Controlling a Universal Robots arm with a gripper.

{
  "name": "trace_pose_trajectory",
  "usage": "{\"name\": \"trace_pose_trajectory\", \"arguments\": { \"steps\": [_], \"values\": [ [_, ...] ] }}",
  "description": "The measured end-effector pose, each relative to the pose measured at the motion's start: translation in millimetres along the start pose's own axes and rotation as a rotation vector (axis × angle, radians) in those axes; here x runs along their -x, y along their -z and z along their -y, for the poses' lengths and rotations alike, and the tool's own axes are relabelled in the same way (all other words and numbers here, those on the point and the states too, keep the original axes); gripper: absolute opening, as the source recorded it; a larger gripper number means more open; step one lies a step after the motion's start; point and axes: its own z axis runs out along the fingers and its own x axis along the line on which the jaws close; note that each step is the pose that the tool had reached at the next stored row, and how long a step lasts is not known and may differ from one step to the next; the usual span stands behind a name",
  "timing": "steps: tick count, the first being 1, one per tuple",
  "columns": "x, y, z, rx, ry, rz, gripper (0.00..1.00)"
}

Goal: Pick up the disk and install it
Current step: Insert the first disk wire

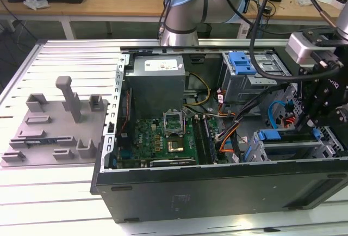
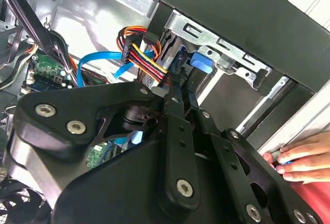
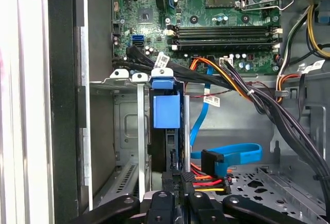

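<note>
disk [image 3: 166,111] upright in drive cage [image 3: 129,131] | hand [image 3: 175,182] at its edge (grip unclear)

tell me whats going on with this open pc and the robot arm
The gripper of a Universal Robots arm reaches into an open computer case lying on its side. It sits right at the disk, which stands on edge in the metal drive cage beside the motherboard. A person's hand is off to the side, clear of the case.
</note>
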Motion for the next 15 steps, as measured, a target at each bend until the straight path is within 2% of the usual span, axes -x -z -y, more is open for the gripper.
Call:
{"name": "trace_pose_trajectory", "arguments": {
  "steps": [3,15],
  "values": [
    [-0.2,5.8,-0.3,0.0000,0.000,0.0001,0.17],
    [0.9,4.4,-0.4,0.0000,0.000,-0.0004,0.17]
  ]
}}
